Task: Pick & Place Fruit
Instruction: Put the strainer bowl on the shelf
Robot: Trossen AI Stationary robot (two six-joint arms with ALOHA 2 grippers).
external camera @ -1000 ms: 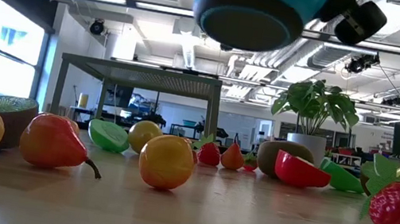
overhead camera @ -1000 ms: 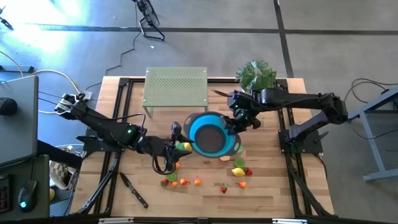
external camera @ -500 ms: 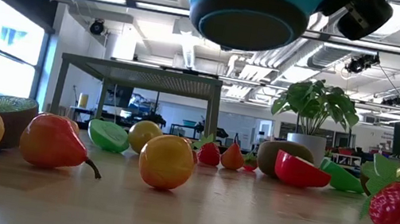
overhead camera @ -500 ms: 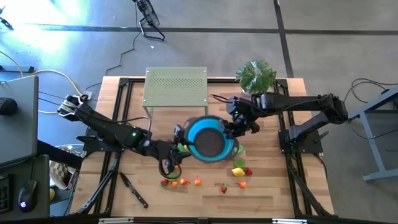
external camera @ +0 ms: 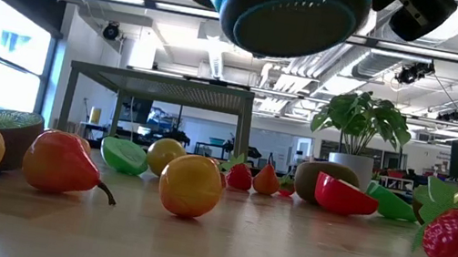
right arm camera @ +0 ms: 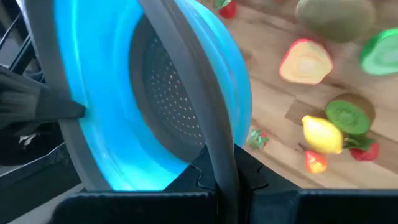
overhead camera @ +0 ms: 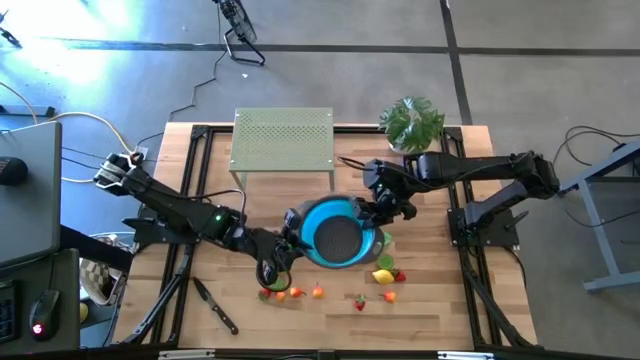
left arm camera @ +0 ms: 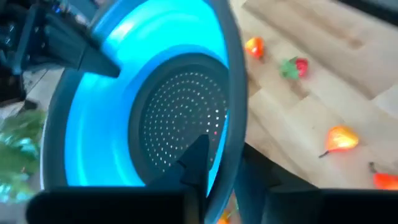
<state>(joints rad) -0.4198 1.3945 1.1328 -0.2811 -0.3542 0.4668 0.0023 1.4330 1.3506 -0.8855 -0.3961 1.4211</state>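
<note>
A blue bowl with a grey rim and a perforated bottom hangs above the table's middle; the low view shows its underside high over the fruit. My left gripper is shut on its left rim and my right gripper on its right rim. Small toy fruit lie on the wood near the front edge: a lemon, a strawberry, a pear and several red and orange pieces. Some fruit is hidden beneath the bowl. My left gripper pinches the bowl's grey rim on the bowl's left side, one finger inside the bowl and one outside. It comes slanting down from the table's left. The bowl is lifted clear and tilted. My right gripper pinches the grey rim on the bowl's right side, one finger inside and one outside. It comes slanting down from the table's right. The bowl hangs clear of the table between the two grippers.
A green perforated stand is at the back middle and a potted plant at the back right. A black-handled knife lies near the front left. Bare wood lies along the right edge.
My left gripper has closed on the bowl's left rim. My right gripper has swung the bowl a little toward the table's near edge and left; the bowl stays lifted and has tipped slightly.
</note>
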